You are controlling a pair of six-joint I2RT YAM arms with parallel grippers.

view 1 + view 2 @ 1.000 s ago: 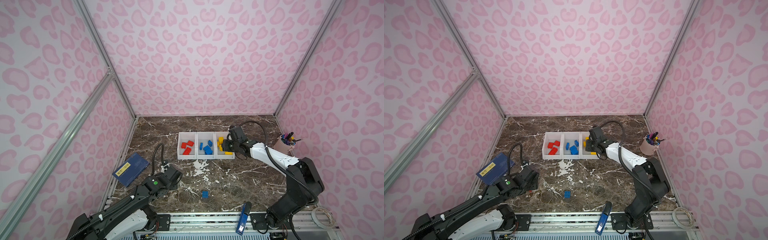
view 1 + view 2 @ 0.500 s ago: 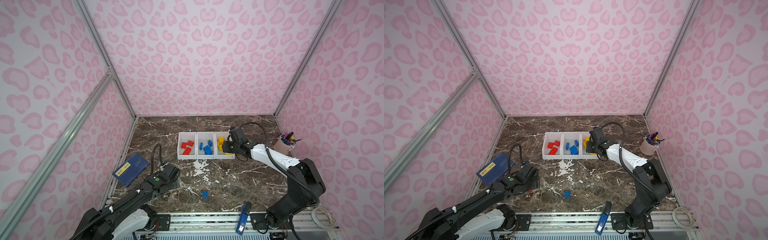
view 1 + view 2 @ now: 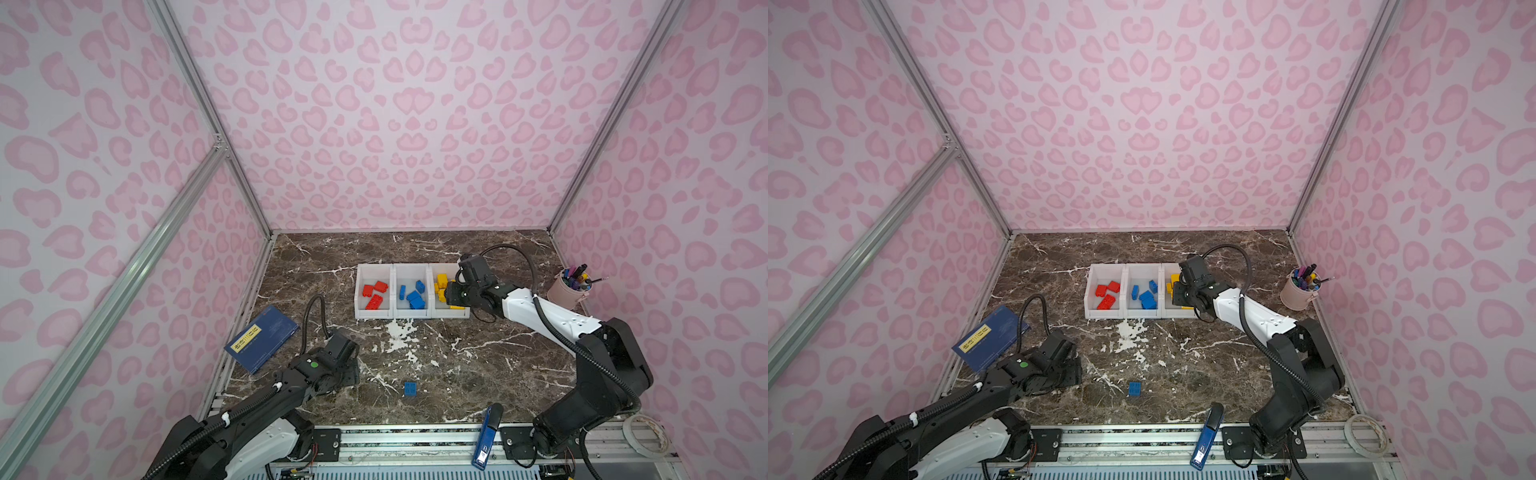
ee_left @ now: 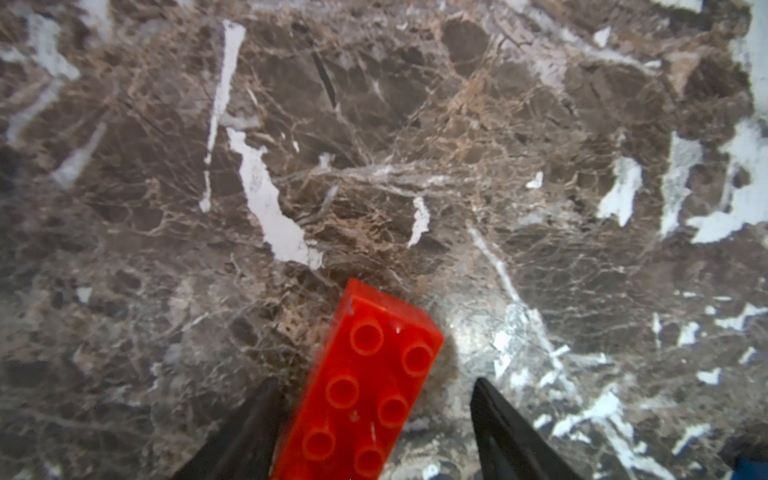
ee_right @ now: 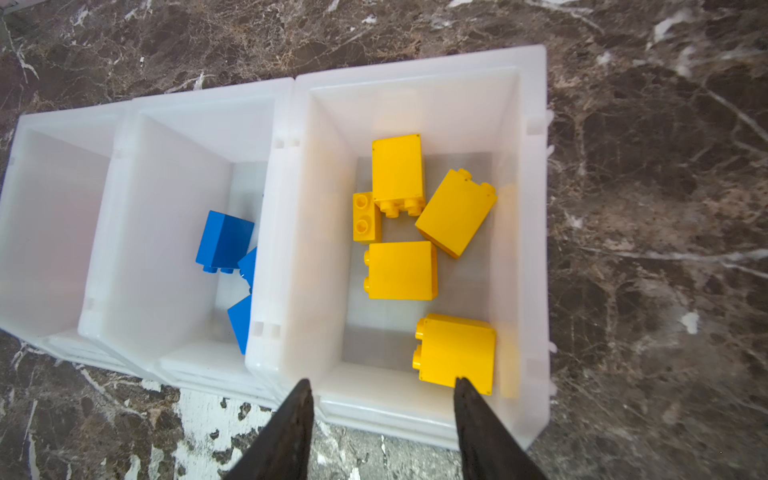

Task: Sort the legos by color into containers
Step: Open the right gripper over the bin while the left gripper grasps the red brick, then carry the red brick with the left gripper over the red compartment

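Note:
Three joined white containers (image 3: 411,316) stand mid-table in both top views: red legos (image 3: 374,291) in the left one, blue legos (image 3: 412,295) in the middle, yellow legos (image 5: 401,270) in the right. A loose blue lego (image 3: 410,388) lies on the table near the front. In the left wrist view a red oblong lego (image 4: 386,332) lies on the marble between the jaws of my left gripper (image 4: 374,380), which is open, with a gap on one side. My right gripper (image 5: 382,383) hovers open over the front lip of the yellow container (image 5: 415,66), holding nothing.
A blue book (image 3: 262,338) lies at the left table edge. A pink pen cup (image 3: 569,291) stands at the right wall. A blue stapler (image 3: 487,436) and a tape roll (image 3: 646,434) sit on the front rail.
The left arm has shifted slightly while its gripper stays low at the same spot on the table. The right arm has held still over the yellow container.

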